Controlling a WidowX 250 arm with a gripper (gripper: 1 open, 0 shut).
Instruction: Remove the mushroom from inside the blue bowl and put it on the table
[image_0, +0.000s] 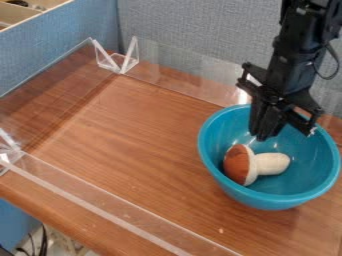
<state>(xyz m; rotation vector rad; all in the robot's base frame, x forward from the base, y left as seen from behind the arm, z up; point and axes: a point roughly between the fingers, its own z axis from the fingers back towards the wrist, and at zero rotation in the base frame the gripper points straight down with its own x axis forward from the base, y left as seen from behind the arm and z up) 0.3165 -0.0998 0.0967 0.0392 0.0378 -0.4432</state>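
The blue bowl (310, 178) stands on the table (134, 140) at the right. The mushroom (245, 164) lies on its side inside it, orange-brown cap to the left and cream stem to the right. My gripper (271, 132) points straight down over the bowl, just above the mushroom's stem and apart from it. Its dark fingers are drawn close together with nothing between them.
Low clear acrylic walls (80, 195) run along the table's front, left and back edges, with a clear bracket (120, 58) at the back corner. A blue partition (187, 25) stands behind the table. The bare wood lies left of the bowl.
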